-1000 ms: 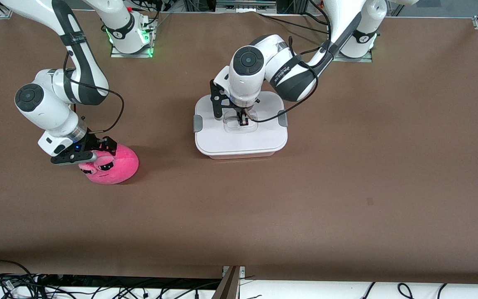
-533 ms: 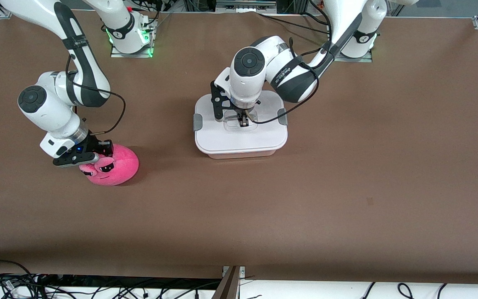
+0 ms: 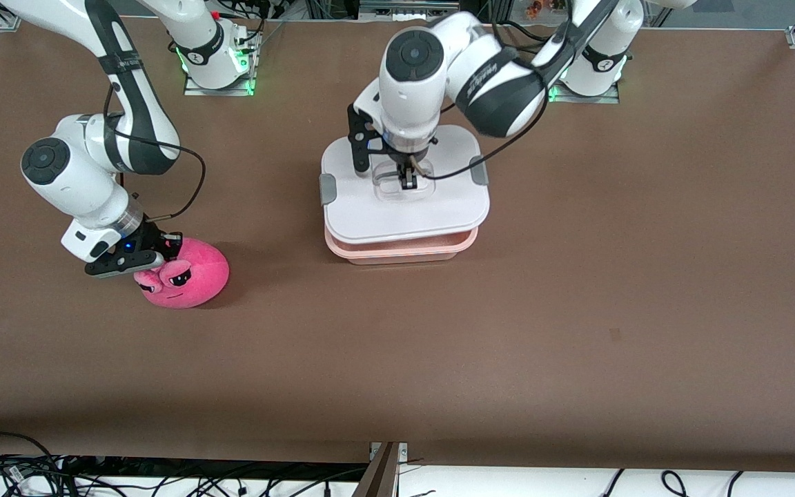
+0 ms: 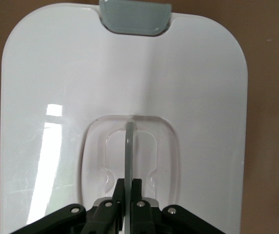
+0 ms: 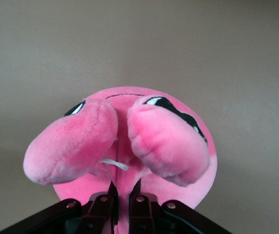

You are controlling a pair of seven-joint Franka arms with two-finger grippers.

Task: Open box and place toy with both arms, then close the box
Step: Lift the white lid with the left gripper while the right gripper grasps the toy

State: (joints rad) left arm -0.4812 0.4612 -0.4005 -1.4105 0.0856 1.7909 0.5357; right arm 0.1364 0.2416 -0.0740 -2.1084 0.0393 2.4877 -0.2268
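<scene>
I'm holding the lid [image 3: 404,200] above the tub [image 3: 401,250], left gripper [image 3: 408,181] pinching its handle [image 4: 128,151]; right gripper [image 3: 156,257] is pinching the toy [image 3: 187,279] beside the tub.

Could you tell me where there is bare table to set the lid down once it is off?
The table is bare from the tub toward the left arm's end, and nearer the front camera. Crowded spots: left gripper holding the lid over the tub, right gripper pinching the toy.
</scene>
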